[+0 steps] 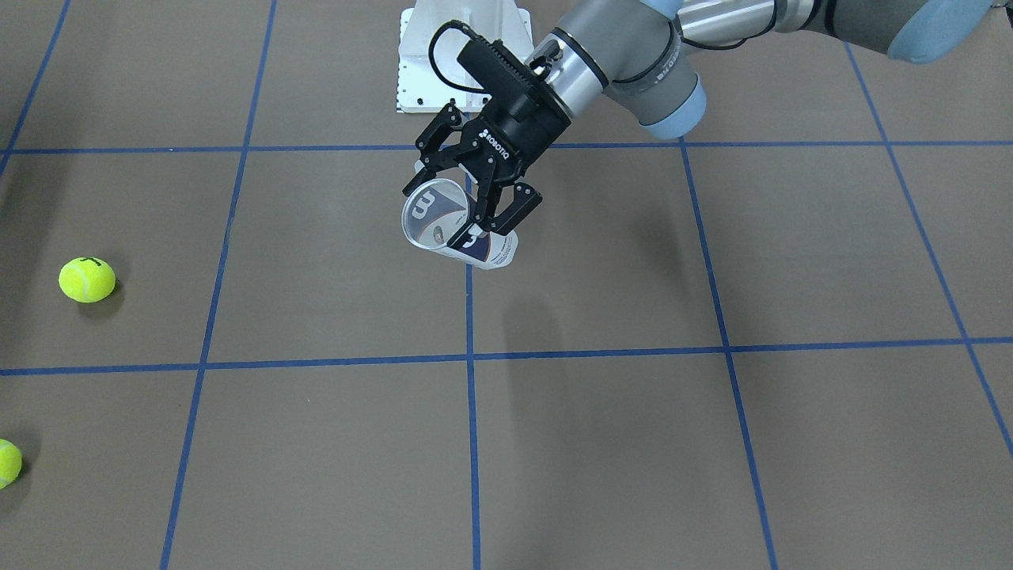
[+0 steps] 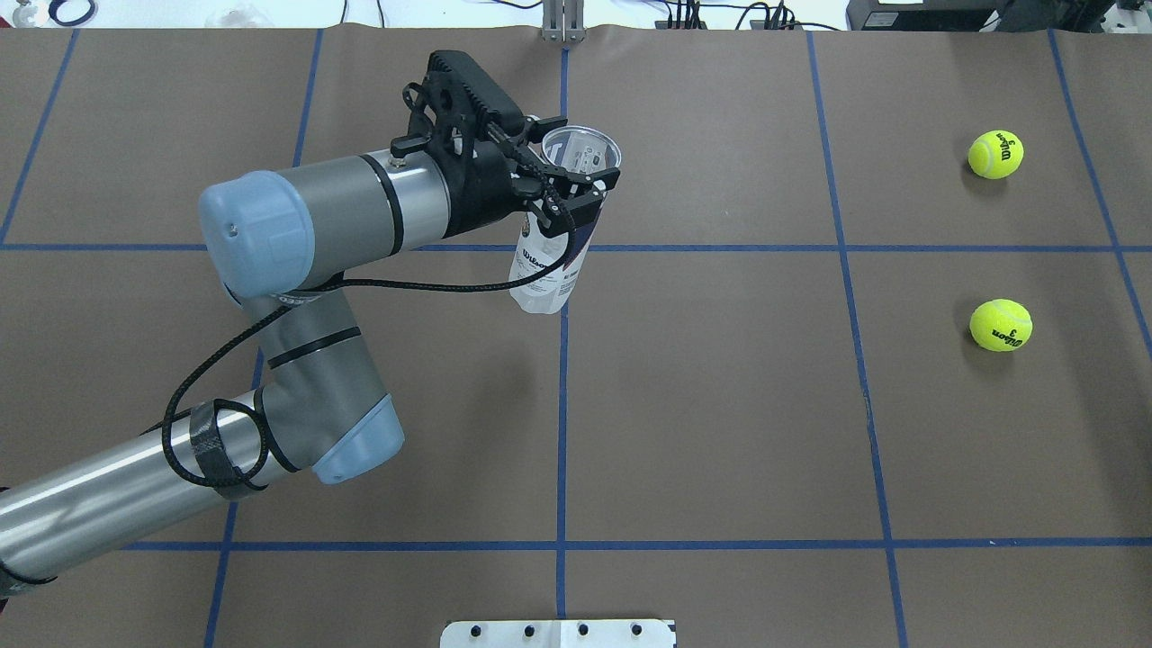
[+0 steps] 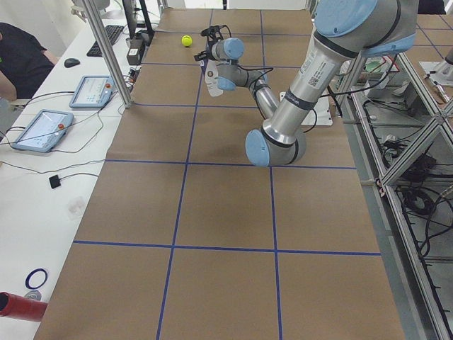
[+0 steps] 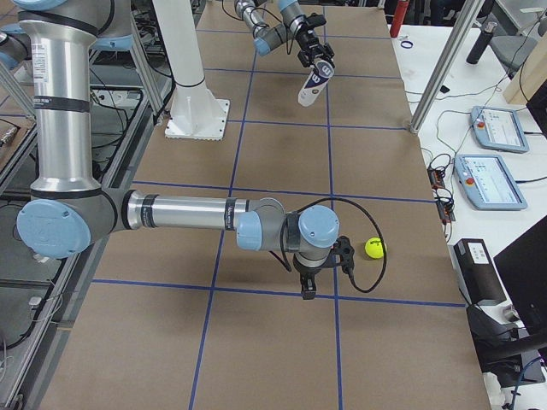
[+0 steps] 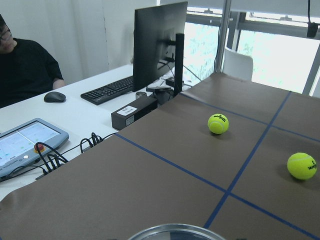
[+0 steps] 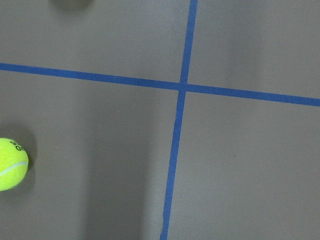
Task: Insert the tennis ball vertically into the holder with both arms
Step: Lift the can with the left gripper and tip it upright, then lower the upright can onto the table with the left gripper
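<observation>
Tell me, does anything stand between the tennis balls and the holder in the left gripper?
Nothing visible does: no object lies between the far ball or the near ball and the holder in the left gripper.

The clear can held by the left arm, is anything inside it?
The holder looks empty through its open mouth: no ball shows. Its label and the fingers of the left gripper hide part of the inside.

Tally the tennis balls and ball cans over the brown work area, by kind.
tennis balls: 2
holder: 1
Total: 3
</observation>
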`<act>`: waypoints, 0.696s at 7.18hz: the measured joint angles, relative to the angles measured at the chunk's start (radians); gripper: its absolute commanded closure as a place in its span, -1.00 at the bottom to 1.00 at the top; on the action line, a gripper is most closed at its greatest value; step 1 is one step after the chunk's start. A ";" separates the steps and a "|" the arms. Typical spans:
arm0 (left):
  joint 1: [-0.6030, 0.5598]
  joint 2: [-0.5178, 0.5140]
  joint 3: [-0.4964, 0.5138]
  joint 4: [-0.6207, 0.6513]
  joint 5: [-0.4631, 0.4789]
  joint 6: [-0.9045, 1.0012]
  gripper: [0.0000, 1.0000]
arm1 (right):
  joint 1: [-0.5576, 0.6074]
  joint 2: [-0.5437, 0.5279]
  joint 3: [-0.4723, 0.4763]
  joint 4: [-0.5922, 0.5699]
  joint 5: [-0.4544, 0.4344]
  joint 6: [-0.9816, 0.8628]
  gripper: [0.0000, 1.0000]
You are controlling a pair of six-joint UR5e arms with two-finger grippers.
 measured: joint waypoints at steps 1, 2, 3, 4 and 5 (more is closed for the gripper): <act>0.004 0.013 0.060 -0.135 0.043 -0.019 0.53 | 0.000 0.003 0.000 0.000 0.000 0.000 -0.99; 0.007 0.019 0.121 -0.258 0.069 -0.026 0.53 | 0.000 0.004 0.001 0.000 0.000 0.000 -0.99; 0.008 0.025 0.173 -0.365 0.091 -0.025 0.53 | 0.000 0.005 0.001 0.000 0.000 0.000 -0.99; 0.009 0.041 0.210 -0.439 0.105 -0.019 0.53 | 0.000 0.007 0.000 0.000 0.000 0.000 -0.99; 0.009 0.064 0.228 -0.474 0.111 -0.008 0.54 | 0.000 0.009 0.000 0.000 0.000 0.000 -0.99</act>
